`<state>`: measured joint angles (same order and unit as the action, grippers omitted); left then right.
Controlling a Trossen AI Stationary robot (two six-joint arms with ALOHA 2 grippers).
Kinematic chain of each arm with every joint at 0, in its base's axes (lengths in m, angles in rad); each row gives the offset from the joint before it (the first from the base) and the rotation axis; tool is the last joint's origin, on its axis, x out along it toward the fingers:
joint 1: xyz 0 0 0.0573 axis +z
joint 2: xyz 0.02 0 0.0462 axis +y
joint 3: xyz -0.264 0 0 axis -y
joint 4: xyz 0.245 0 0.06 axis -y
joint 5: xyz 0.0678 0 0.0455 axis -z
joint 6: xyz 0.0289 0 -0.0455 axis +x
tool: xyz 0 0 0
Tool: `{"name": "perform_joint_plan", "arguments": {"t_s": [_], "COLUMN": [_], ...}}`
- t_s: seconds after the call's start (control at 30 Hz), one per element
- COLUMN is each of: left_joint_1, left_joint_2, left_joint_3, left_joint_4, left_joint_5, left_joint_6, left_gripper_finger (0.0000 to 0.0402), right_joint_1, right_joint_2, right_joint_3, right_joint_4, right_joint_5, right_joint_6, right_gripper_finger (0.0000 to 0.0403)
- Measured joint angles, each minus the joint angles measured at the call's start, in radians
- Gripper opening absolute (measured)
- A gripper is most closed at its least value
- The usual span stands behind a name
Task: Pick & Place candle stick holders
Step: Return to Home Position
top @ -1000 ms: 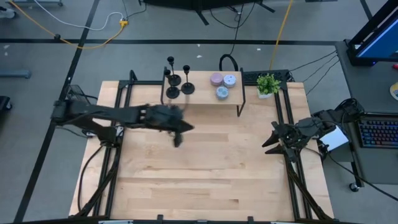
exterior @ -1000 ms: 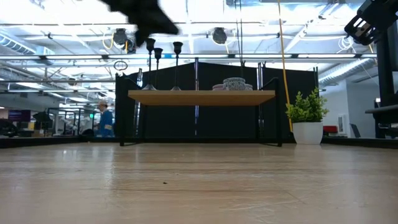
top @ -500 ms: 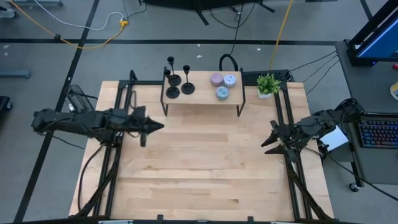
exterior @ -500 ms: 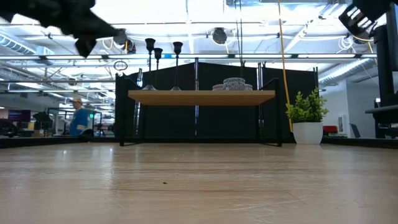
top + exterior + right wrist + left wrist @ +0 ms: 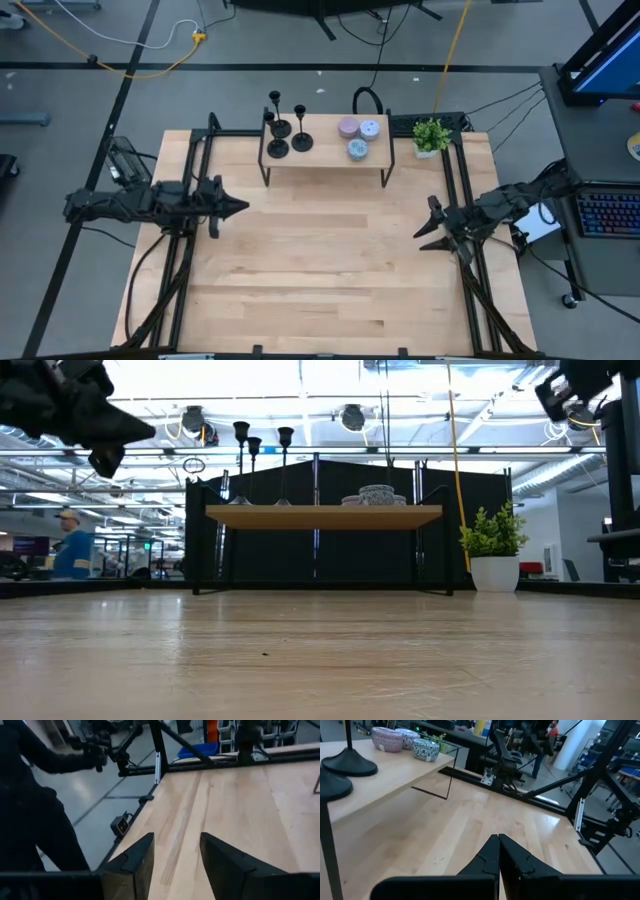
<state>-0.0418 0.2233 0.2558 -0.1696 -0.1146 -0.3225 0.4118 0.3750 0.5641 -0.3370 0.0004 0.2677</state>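
Observation:
Three black candle stick holders [image 5: 285,128] stand by their round bases on the left end of a small wooden shelf [image 5: 325,152] at the table's far side; they also show in the low view [image 5: 255,445], and two bases show in the left wrist view [image 5: 350,766]. My left gripper [image 5: 240,207] is shut and empty, raised over the table's left side, well short of the shelf. My right gripper [image 5: 425,222] is open and empty at the table's right edge.
Three small patterned bowls [image 5: 357,134] sit on the shelf beside the holders. A potted green plant [image 5: 431,136] stands at the far right. Black frame rails [image 5: 455,190] run along both table sides. A person [image 5: 72,550] walks in the room behind.
My left gripper has drawn back from near the shelf toward the table's left edge, empty and shut. My right gripper has edged a little toward the table's middle. The three holders have stayed on the shelf.

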Motion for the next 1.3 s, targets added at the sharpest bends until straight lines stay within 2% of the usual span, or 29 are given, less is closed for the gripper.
{"name": "perform_joint_plan", "arguments": {"t_s": [0.2, 0.43, 0.57, 0.7, 0.93, 1.1, 1.3], "left_joint_1": [0.000, 0.000, 0.000, 0.000, 0.000, 0.000, 0.000], "left_joint_2": [-0.111, -0.221, -0.219, -0.218, -0.217, -0.217, -0.217], "left_joint_3": [-0.091, -0.179, -0.180, -0.180, -0.180, -0.180, -0.180], "left_joint_4": [0.002, 0.005, 0.010, 0.007, 0.010, 0.007, 0.005], "left_joint_5": [-0.001, -0.009, 0.018, 0.053, 0.065, 0.062, 0.062], "left_joint_6": [-0.013, -0.020, -0.005, -0.003, -0.012, -0.003, 0.014], "left_gripper_finger": [0.0003, 0.0005, 0.0003, 0.0011, 0.0003, 0.0019, 0.0011], "right_joint_1": [0.000, 0.000, 0.000, 0.000, 0.000, 0.001, 0.000], "right_joint_2": [-0.083, -0.284, -0.374, -0.372, -0.373, -0.374, -0.371], "right_joint_3": [-0.133, -0.145, -0.163, -0.230, -0.437, -0.513, -0.531], "right_joint_4": [0.040, -0.077, -0.091, 0.001, 0.303, 0.357, 0.352], "right_joint_5": [0.003, 0.006, 0.031, -0.005, -0.059, -0.060, -0.080], "right_joint_6": [0.084, 0.056, 0.013, 0.000, 0.020, 0.060, 0.004], "right_gripper_finger": [0.0150, 0.0150, 0.0150, 0.0150, 0.0150, 0.0150, 0.0150]}}
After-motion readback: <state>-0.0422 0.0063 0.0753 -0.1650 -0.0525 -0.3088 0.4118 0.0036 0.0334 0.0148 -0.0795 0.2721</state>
